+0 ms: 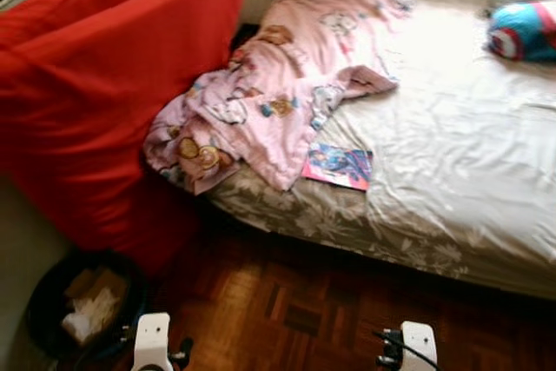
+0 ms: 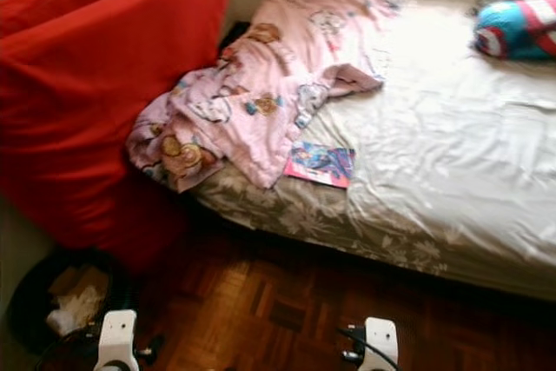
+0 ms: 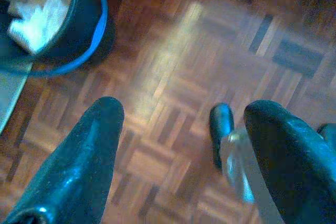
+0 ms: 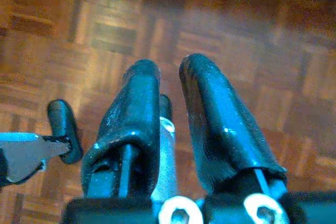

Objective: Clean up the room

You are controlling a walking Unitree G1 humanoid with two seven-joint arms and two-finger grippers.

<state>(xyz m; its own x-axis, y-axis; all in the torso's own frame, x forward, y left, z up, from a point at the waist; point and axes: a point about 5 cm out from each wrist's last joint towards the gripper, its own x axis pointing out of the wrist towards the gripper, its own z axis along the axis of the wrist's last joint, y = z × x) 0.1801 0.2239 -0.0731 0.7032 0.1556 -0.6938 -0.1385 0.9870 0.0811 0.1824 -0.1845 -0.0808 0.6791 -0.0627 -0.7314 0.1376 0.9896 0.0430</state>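
- Both arms hang low with nothing in hand, which I read as the robot sizing up the room before it picks a first job.
- The left gripper [image 3: 178,156] has its jaws spread wide, grasping nothing, over bare parquet floor [image 1: 287,301].
- The right gripper [image 4: 168,114] has its fingers drawn close with only a thin gap, nothing between them, also above the floor.
- The dark bin [image 3: 79,40], with crumpled paper inside, sits near the left jaws, handy for rubbish.
- The pink blanket [image 1: 278,84] lies well ahead of both sets of jaws, up on the bed [image 1: 452,171]. It is bunched and spilling over the near corner, probably just thrown back.
- A colourful booklet [image 1: 339,166] lies flat on the sheet, partly tucked under the blanket's edge.
- Large red cushions stand pushed against the bed's side.
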